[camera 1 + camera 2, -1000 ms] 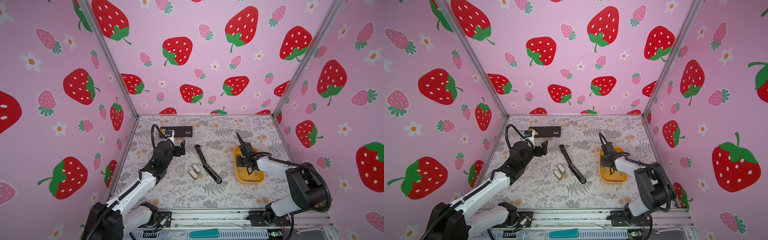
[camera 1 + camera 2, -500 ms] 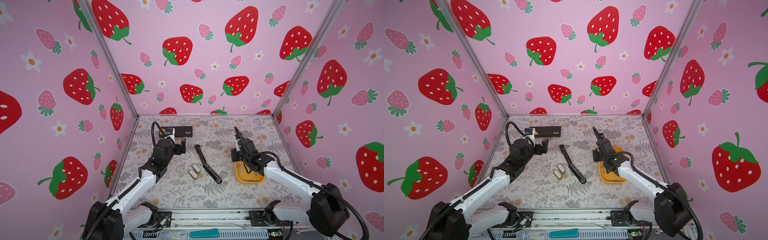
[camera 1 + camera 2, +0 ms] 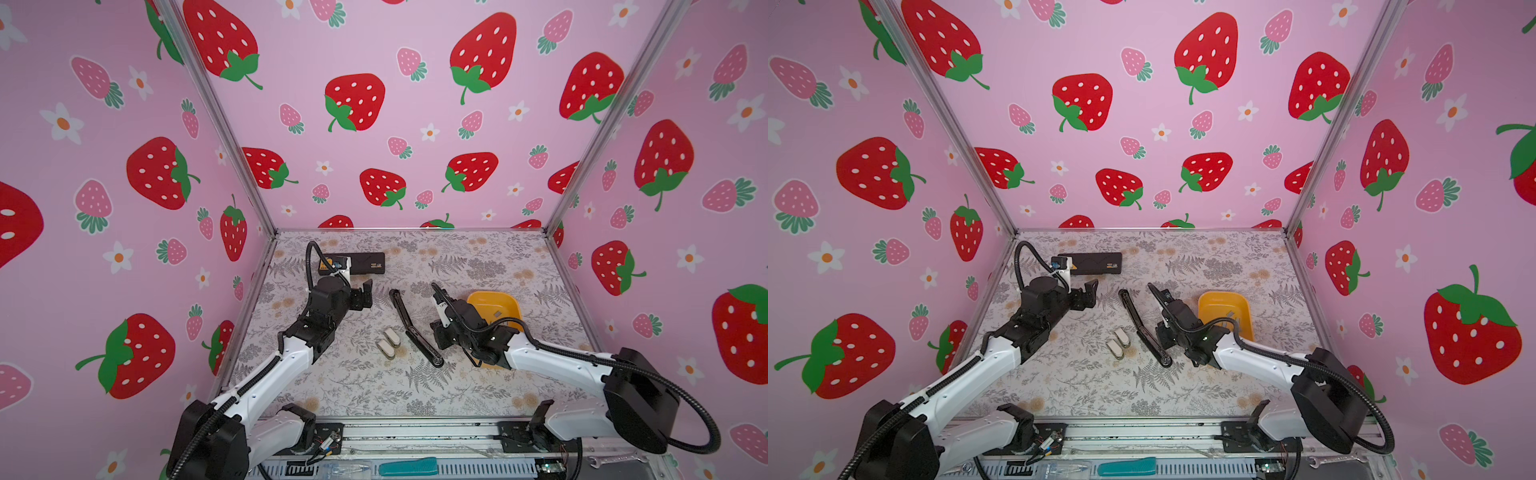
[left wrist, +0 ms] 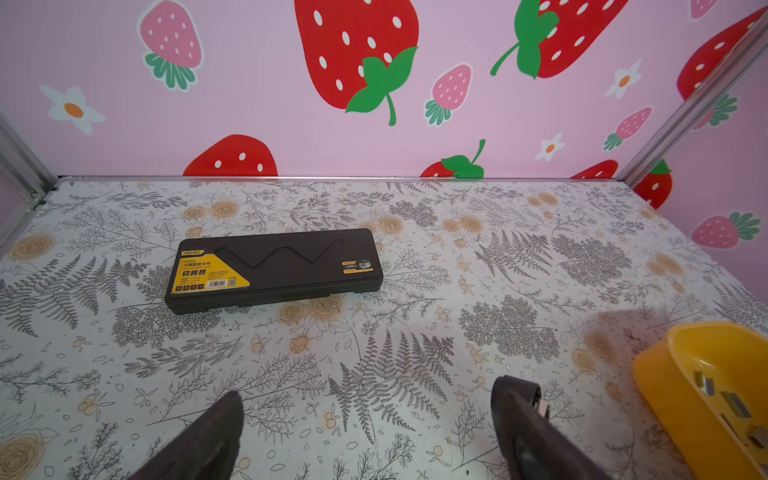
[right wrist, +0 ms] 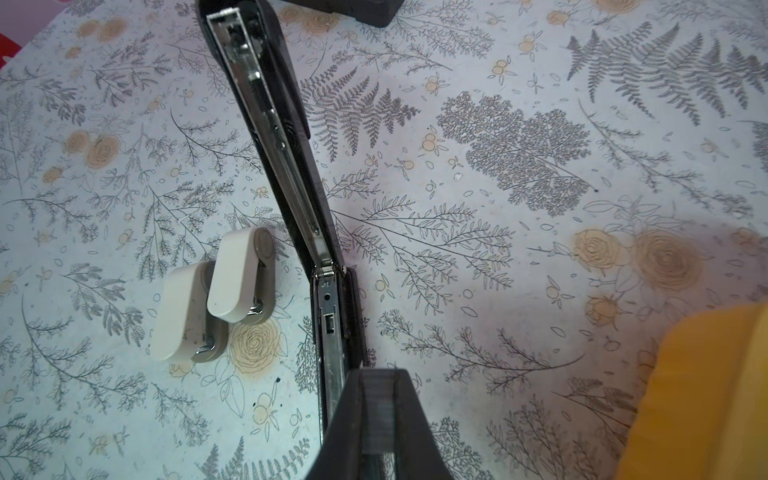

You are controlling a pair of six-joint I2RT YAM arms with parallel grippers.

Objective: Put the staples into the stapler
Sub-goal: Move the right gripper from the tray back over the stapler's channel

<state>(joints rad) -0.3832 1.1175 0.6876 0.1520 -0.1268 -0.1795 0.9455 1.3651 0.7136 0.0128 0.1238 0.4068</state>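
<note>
While floral-print table (image 3: 457,386) carries flat black plastic case (image 4: 291,266), long black stapler (image 5: 291,187) lies hinged open mid-table; yellow plastic tray (image 4: 665,395) near it; left gripper (image 4: 374,395) gapes empty near case; right gripper (image 5: 377,374) pinched tight over stapler's near end, whether holding anything cannot tell; small flat grey metal staples (image 4: 706,382) lie in tray.

Twin white-and-black arms on a silver rail (image 3: 415,435)

The left arm (image 3: 274,374) and right arm (image 3: 557,363) share glossy white link shells and base housings, bulky matte black joints and a ribbed black hose (image 3: 308,262) apiece; thin coloured wires (image 3: 326,448) show beside the left base. The left gripper (image 4: 374,395) and right gripper (image 5: 378,374) end in matte black, wedge-shaped jaws.
</note>
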